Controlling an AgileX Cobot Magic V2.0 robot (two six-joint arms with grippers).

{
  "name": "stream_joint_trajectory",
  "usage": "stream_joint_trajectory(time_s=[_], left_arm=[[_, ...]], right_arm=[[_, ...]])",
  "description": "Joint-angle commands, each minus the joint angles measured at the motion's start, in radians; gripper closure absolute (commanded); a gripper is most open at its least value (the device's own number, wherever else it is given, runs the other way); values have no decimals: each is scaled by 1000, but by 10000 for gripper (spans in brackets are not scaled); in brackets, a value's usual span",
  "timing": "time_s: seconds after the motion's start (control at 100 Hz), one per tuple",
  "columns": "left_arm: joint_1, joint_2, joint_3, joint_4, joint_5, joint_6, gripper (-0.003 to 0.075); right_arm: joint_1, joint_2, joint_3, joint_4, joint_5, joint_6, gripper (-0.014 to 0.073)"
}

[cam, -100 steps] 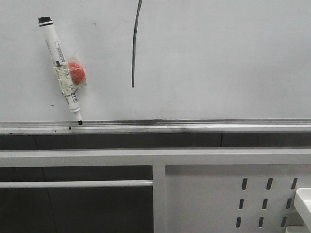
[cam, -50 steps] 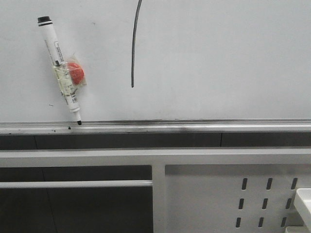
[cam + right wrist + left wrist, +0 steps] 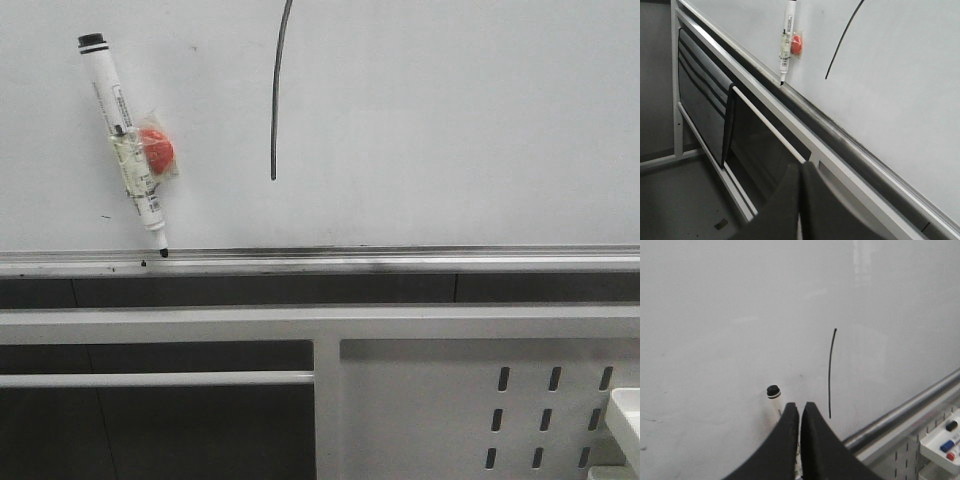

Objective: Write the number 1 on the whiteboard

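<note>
Left gripper (image 3: 800, 412) closed, facing whiteboard (image 3: 715, 315).

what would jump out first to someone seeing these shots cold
Probably the number 1, a thin dark curved stroke running down from the upper edge of the whiteboard in the front view. Next, to its left, the marker leaning tilted against the board, tip down on the silver ledge, with a red blob taped to its barrel. Both grippers, left gripper and right gripper, are shut and hold nothing.
</note>
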Motion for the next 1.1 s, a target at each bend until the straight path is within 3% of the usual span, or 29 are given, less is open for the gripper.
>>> stream_joint_trajectory(time_s=[0.0, 0.01, 0.18, 0.29, 0.36, 0.42, 0.73, 0.97, 1.09], left_arm=[[3, 6, -26, -256, 90, 212, 740], [3, 5, -26, -358, 97, 277, 740], [63, 5, -44, -1037, 113, 1040, 740], [169, 1, -47, -1371, 110, 1367, 740], [247, -14, -45, -1543, 116, 1504, 740], [302, -34, -40, -1599, 137, 1537, 740], [415, -119, 78, -1565, 97, 1535, 740], [521, -241, 269, -1742, -146, 1535, 740], [530, -241, 296, -1751, -83, 1537, 740]], right_arm=[[-8, 8, -23, 14, -62, -2, 648], [-8, 8, -23, 14, -62, -2, 648], [-8, 8, -23, 14, -62, -2, 648], [-8, 8, -23, 14, -62, -2, 648], [-8, 8, -23, 14, -62, -2, 648], [-8, 8, -23, 14, -62, -2, 648], [-8, 8, -23, 14, -62, -2, 648], [-8, 8, -23, 14, -62, -2, 648], [-8, 8, -23, 14, -61, -2, 648]])
